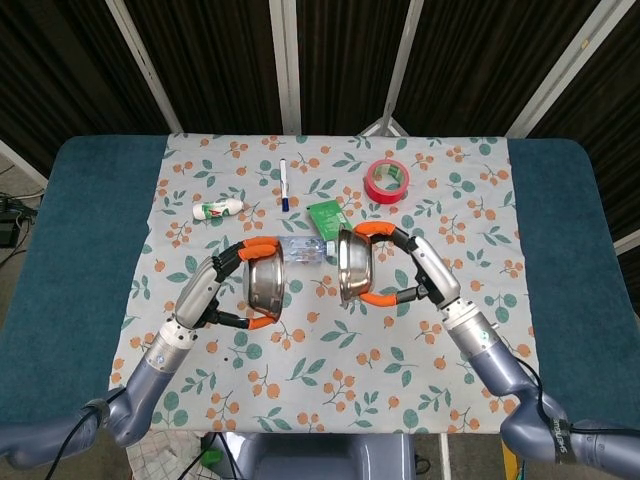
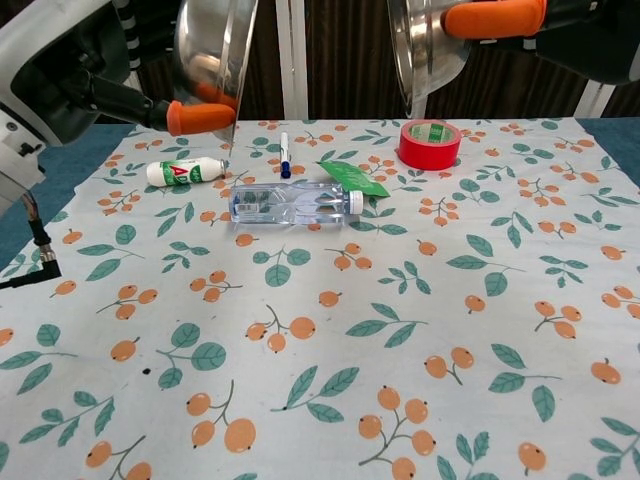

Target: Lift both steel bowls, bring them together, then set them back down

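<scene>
Both steel bowls are lifted off the table and tipped on edge, mouths turned toward each other. My left hand (image 1: pixel 243 285) grips the left bowl (image 1: pixel 266 283) with orange-tipped fingers over its rim; the chest view shows that left bowl (image 2: pixel 212 45) at the top left with the left hand (image 2: pixel 130 95) beside it. My right hand (image 1: pixel 392 270) holds the right bowl (image 1: pixel 353 264), and the same right bowl (image 2: pixel 425 40) appears at the top of the chest view under the right hand (image 2: pixel 520 20). A gap of about a bowl's width separates the two rims.
On the floral cloth (image 1: pixel 330 340) lie a clear water bottle (image 2: pixel 295 202), a small white bottle (image 1: pixel 218 209), a marker pen (image 1: pixel 284 183), a green packet (image 1: pixel 328 217) and a red tape roll (image 1: pixel 387 180). The water bottle lies right under the raised bowls.
</scene>
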`<move>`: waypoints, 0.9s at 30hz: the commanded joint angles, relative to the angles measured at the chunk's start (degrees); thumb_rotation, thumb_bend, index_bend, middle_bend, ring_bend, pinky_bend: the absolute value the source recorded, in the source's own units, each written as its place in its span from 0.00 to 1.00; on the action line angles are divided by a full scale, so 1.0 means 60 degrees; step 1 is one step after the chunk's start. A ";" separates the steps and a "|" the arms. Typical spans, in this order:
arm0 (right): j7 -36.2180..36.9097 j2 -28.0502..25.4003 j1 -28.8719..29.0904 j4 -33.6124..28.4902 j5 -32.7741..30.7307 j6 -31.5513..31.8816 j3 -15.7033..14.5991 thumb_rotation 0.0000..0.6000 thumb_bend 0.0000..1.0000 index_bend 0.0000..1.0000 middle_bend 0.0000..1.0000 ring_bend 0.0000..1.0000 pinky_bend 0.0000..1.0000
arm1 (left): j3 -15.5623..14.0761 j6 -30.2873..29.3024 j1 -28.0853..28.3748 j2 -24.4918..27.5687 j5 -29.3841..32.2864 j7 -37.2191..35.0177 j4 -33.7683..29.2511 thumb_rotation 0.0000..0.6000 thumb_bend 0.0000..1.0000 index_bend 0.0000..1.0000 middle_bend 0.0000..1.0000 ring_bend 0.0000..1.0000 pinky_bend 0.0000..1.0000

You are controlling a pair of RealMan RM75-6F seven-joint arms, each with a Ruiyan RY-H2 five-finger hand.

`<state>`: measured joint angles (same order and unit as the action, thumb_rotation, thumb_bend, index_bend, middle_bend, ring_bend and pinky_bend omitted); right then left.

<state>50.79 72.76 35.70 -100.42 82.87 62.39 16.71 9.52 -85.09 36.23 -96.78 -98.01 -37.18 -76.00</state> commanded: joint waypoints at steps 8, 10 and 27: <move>-0.0706 0.0104 0.0008 -0.0592 -0.0131 0.0006 -0.0138 1.00 0.27 0.61 0.38 0.53 0.23 | 0.0021 -0.0483 0.0067 -0.0199 -0.0229 0.0005 -0.0017 1.00 0.11 0.33 0.29 0.31 0.41; -0.0838 0.0169 0.0011 -0.0639 -0.0167 0.0022 -0.0159 1.00 0.27 0.61 0.38 0.53 0.23 | 0.0049 -0.0602 0.0066 -0.0237 -0.0254 0.0016 -0.0071 1.00 0.11 0.33 0.29 0.31 0.41; -0.1352 0.0357 0.0050 -0.1041 -0.0306 0.0091 -0.0151 1.00 0.27 0.61 0.38 0.53 0.23 | -0.0132 -0.1001 0.0162 -0.0839 -0.0514 0.0285 0.0476 1.00 0.11 0.33 0.29 0.31 0.41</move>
<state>42.71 74.90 35.99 -106.64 81.02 62.93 15.80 8.77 -90.87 37.20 -101.62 -100.91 -35.47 -73.23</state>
